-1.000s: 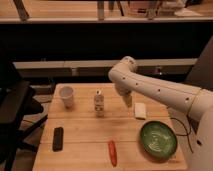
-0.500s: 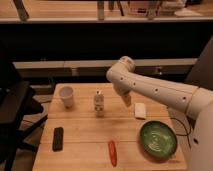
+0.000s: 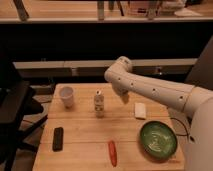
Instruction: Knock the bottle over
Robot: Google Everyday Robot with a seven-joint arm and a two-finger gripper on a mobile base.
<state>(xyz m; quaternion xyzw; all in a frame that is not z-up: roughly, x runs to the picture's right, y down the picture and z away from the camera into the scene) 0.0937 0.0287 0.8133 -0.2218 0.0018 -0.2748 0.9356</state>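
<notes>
The bottle (image 3: 99,104) stands upright at frame centre. The gripper (image 3: 123,97) hangs near its right side, apart, grip state unreadable. Approach step, seemingly; next calls for a leftward sweep against the bottle's upper body

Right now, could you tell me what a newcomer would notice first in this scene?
The big white arm reaches in from the right, its hand hanging just right of the upright bottle. A green bowl sits at the front right of the table, a thin red object left of it.
</notes>
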